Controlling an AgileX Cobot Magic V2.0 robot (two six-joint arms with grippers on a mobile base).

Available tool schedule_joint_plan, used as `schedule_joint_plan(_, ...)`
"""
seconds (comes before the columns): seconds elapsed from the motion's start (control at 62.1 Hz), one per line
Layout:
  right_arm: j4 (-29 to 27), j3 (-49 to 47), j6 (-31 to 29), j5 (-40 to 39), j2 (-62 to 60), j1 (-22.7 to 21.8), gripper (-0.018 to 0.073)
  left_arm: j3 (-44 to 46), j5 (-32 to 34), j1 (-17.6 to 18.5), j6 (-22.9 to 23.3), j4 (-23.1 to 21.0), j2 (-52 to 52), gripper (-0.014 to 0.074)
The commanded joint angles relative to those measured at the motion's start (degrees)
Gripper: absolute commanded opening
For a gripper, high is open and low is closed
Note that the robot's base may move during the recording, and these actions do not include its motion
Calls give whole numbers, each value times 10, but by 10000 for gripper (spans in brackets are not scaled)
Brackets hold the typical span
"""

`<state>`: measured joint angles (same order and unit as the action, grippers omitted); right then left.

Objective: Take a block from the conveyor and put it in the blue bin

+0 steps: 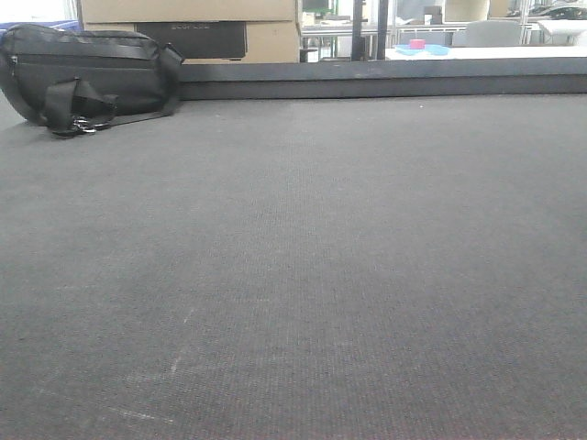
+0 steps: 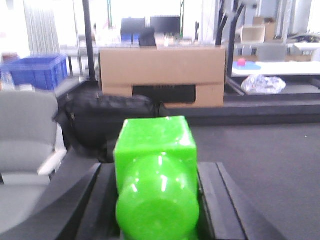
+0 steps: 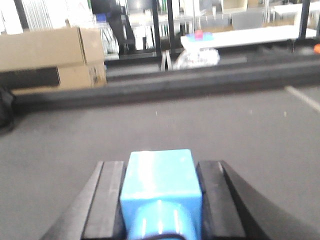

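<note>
Front view: conveyor (image 1: 303, 275) fills frame; black bag (image 1: 87, 78) at far rail, left end cropped
Left wrist view: left gripper (image 2: 157, 200) clamped on green block (image 2: 155, 150); block base cropped; blue bin (image 2: 35, 70) far left, blurred
Right wrist view: right gripper (image 3: 160, 200) clamped on blue block (image 3: 160, 180); lower end cropped

The left gripper (image 2: 157, 167) has two flat, matte-black fingers (image 2: 102, 202). Each is a long, straight-edged slab with a squared tip, and a dark grey sloped flank on its outboard side widens toward the wrist. The right gripper (image 3: 160, 165) is of the same build: black rectangular fingers (image 3: 109, 200), each with a faint lengthwise seam, and dark wedge-shaped sides on the outboard edges.
</note>
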<state>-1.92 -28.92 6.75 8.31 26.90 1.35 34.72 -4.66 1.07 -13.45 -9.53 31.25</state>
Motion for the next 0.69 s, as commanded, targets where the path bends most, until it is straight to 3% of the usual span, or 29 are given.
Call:
schedule_joint_plan(0.0,4,1,-2,-35,-15,-1,-162,-1,-21,-2,1,13,-32,-111)
schedule_joint_plan(0.306,4,-8,-2,-53,-42,-1,-162,-1,-35,-2,1,13,-101,-111)
schedule_joint_plan(0.676,4,-8,-2,-53,-42,-1,-162,-1,-35,-2,1,13,-106,-111)
